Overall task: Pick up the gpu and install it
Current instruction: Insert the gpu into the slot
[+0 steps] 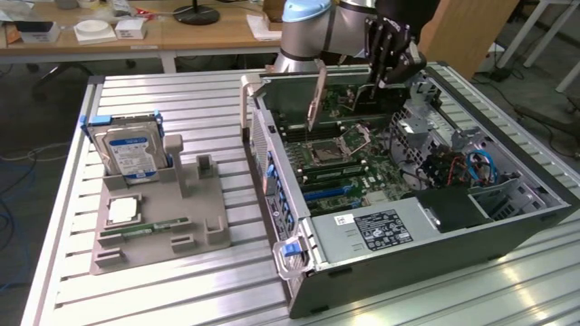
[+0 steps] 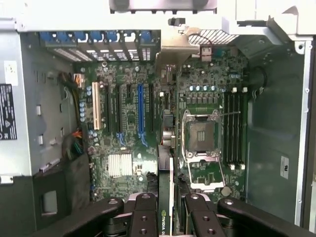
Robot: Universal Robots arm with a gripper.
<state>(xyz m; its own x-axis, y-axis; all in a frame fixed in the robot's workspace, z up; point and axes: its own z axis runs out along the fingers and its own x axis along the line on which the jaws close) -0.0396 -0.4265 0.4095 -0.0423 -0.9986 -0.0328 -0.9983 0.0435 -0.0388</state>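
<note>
Black jointed claw (image 2: 168, 219) is clenched on the gpu (image 2: 165, 197), gripping its flat faces and holding it edge-down above the motherboard (image 2: 128, 123) inside the open grey steel computer case (image 1: 435, 231), at about one o'clock in the exterior view. I judge the card light and stiff but fragile: a thin board with a bare metal end bracket, best held by its faces near the upper edge. Long plastic slots, one cream (image 2: 96, 106) and one blue (image 2: 139, 108), line the green board under it.

A ribbed metal table (image 1: 181, 285) stands near a cluttered wooden desk (image 1: 217, 35) on grey floor (image 1: 37, 102).
</note>
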